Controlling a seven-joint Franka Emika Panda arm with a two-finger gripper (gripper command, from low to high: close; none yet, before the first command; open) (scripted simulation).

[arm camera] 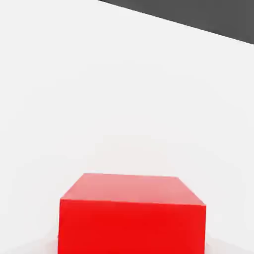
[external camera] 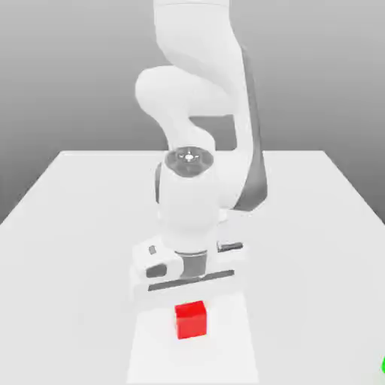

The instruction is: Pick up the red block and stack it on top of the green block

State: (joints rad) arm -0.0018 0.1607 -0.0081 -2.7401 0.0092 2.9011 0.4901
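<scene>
Low in the exterior view, just left of dead centre, the red block (external camera: 191, 321) sits directly below the wide white body of my hand (external camera: 188, 275). My end effector (external camera: 191, 326) is narrowed onto that block, holding it with one finger at each side. In the hand view, pale fingertips (arm camera: 218, 245) meet the block's two opposite sides, and I see its lighter, pinkish top face together with a broad, plain, bright red side face. Seen from the exterior view, the block is turned a little, so its edges run slightly aslant. Around it, reaching down to the bottom edge of the frame, lies a brighter white patch (external camera: 162, 365), set against the pale grey table (external camera: 316, 286). The table spreads across the lower part of that frame, and its far edge runs level behind me, under a grey background that darkens toward it. My white arm (external camera: 199, 37) comes down from the top centre, bends through the middle of the frame with dark grey trim along the exterior view's right, and ends above the block. Far over in the lower right corner, the green block (external camera: 383, 365) shows as a thin sliver cut by the frame's edge, well apart from the red one.
</scene>
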